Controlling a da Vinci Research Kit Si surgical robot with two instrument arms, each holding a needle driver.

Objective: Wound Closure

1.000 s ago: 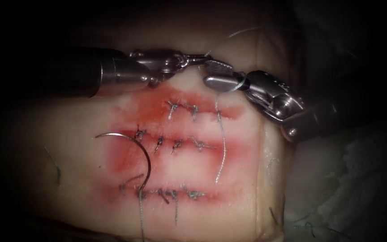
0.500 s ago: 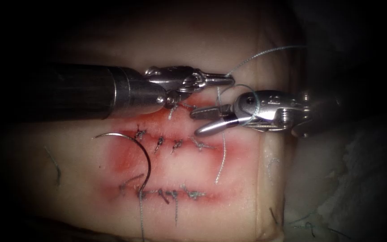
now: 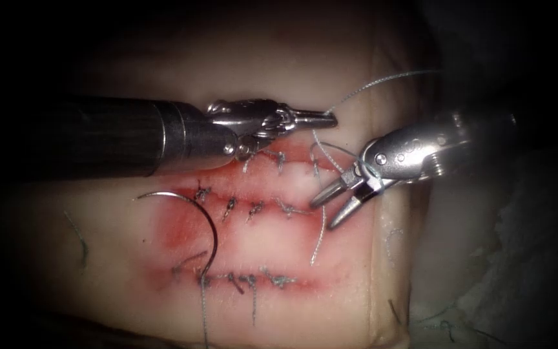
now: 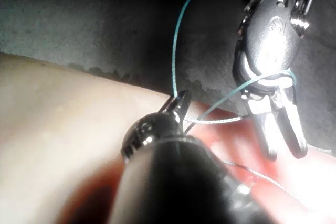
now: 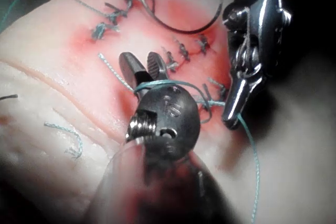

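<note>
My left tool (image 3: 329, 119) reaches in from the left above the top stitched cut, shut on the thread (image 3: 369, 85), which runs up to the right. My right tool (image 3: 323, 214) points down-left over the tissue's right part, jaws open and holding nothing, with a loop of thread (image 3: 361, 169) wound round its jaws' base. The curved needle (image 3: 209, 223) lies free on the tissue (image 3: 130, 258) at the left, between the middle and lower cuts. In the left wrist view the left tool (image 4: 182, 97) grips thread beside the right tool (image 4: 285, 155). The right wrist view shows the open right tool (image 5: 139, 56) and the loop (image 5: 157, 83).
Three horizontal cuts carry knotted stitches (image 3: 253, 210) amid red fluid (image 3: 182, 236). A loose thread tail (image 3: 321, 242) hangs down over the right part of the tissue. Short cut ends (image 3: 80, 242) lie mostly at the right edge and lower right, with one at the left. The tissue's right edge (image 3: 382, 258) drops off to dark cloth.
The right tool has swung down and right from beside the left tool's tip, carrying the thread loop, and now points down-left. The left tool shifted slightly right, then stayed put.
</note>
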